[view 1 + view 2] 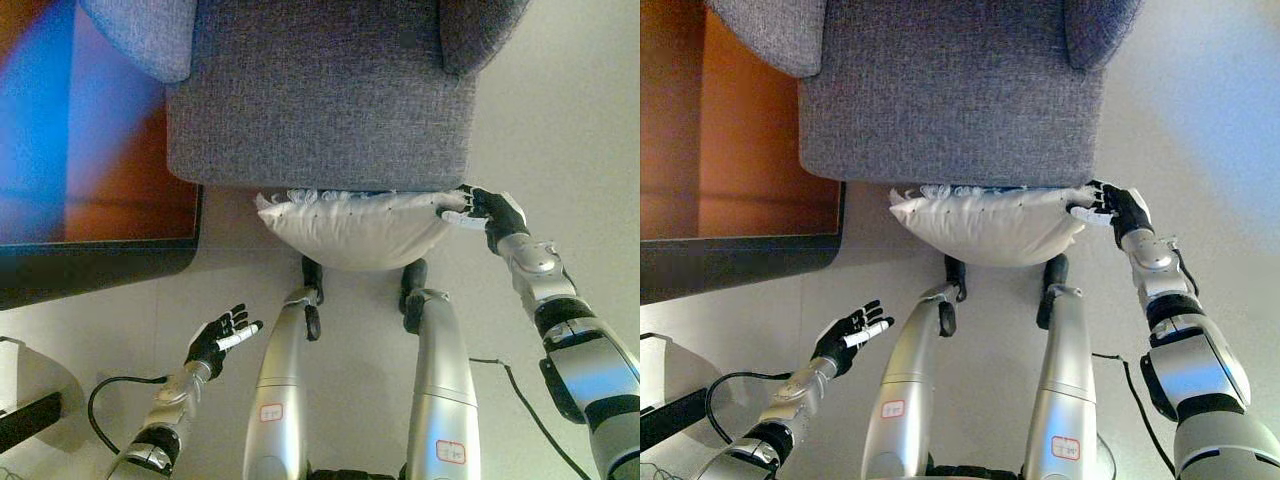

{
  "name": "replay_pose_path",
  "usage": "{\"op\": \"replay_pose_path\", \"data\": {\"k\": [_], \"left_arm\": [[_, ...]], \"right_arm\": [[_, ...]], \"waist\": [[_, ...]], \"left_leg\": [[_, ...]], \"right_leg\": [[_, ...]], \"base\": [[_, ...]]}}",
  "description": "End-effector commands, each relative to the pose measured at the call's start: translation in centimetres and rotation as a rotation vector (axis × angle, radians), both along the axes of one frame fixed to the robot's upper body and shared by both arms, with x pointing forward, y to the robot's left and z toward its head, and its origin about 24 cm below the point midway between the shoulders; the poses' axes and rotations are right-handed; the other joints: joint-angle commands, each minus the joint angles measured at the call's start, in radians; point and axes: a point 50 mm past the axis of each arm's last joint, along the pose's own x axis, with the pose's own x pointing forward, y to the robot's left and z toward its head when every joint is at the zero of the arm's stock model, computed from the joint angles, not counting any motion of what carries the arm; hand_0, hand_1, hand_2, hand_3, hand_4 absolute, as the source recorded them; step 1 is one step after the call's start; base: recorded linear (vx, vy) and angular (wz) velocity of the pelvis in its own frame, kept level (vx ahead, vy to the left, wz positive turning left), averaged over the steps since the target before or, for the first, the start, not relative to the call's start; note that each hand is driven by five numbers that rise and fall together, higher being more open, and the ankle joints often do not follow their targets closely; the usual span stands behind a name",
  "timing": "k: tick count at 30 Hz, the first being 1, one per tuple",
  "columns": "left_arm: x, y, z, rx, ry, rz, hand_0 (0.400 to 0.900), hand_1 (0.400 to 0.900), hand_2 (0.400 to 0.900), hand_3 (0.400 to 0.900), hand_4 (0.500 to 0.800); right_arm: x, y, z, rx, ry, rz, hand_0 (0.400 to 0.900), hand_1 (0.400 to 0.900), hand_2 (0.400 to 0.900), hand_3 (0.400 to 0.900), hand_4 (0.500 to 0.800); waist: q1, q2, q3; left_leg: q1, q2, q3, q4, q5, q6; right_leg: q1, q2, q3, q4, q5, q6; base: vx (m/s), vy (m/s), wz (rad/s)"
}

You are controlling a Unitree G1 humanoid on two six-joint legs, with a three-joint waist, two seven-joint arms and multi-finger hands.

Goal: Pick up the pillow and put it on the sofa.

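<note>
Left eye view: a white pillow (352,228) was seen lying against the front edge of the grey sofa (320,95), below its seat. The pillow's right corner was between the still-open fingers and thumb of the right hand (487,212). The left hand (218,338) was held well below the sofa, fingers spread and grasping nothing.

Right eye view: a dark-framed orange panel (735,150) was shown just left of the sofa, above the left hand.

A white pillow (350,228) lies on the pale floor (570,130), against a grey sofa (320,100).
</note>
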Motion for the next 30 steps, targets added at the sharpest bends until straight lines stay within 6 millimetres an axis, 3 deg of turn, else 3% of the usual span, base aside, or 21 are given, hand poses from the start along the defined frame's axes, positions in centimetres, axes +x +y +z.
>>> {"op": "replay_pose_path", "data": {"k": [1,17,24,26,30], "left_arm": [[-2.0,1.1,-0.7,0.001,0.007,0.035,0.900,0.900,0.900,0.900,0.800],[-1.6,0.6,-0.5,-0.017,-0.013,0.025,0.900,0.900,0.900,0.900,0.800],[-1.7,0.9,-0.5,-0.007,0.002,0.020,0.900,0.900,0.900,0.900,0.800],[-1.6,1.1,-0.5,-0.001,0.003,0.022,0.900,0.900,0.900,0.900,0.800],[-2.1,1.4,-0.9,0.022,0.045,0.022,0.900,0.900,0.900,0.900,0.800]], "right_arm": [[0.9,0.3,3.1,-0.033,-0.070,0.087,0.400,0.400,0.400,0.400,0.500],[0.9,0.0,3.3,-0.039,-0.053,0.085,0.400,0.400,0.400,0.400,0.500],[0.5,0.6,1.4,-0.057,-0.017,0.109,0.400,0.400,0.400,0.400,0.500],[0.5,0.8,1.2,-0.056,-0.021,0.114,0.400,0.400,0.400,0.400,0.500],[-0.1,1.4,-0.9,-0.059,0.013,0.130,0.400,0.400,0.400,0.400,0.500]], "waist": [[0.002,0.104,0.002],[0.001,0.107,0.002],[-0.002,0.077,0.002],[-0.001,0.066,0.002],[-0.002,0.025,0.002]], "left_leg": [[-0.003,-0.048,0.081,0.090,-0.129,0.041],[0.030,-0.046,0.089,0.066,-0.124,0.035],[0.114,-0.041,0.084,0.037,-0.120,0.035],[0.134,-0.038,0.091,0.003,-0.082,0.042],[0.253,-0.042,0.086,-0.044,-0.083,0.039]], "right_leg": [[0.032,0.048,-0.031,-0.049,-0.050,-0.007],[0.067,0.052,-0.032,-0.088,-0.045,-0.008],[0.171,0.060,-0.037,-0.152,-0.035,-0.001],[0.198,0.062,-0.051,-0.202,0.009,-0.007],[0.342,0.054,-0.076,-0.283,0.022,0.003]], "base": [[-0.01,0.030,0.02],[0.00,0.000,0.00],[-0.02,-0.002,-0.02],[-0.11,-0.004,-0.07],[-0.01,-0.009,-0.04]]}}
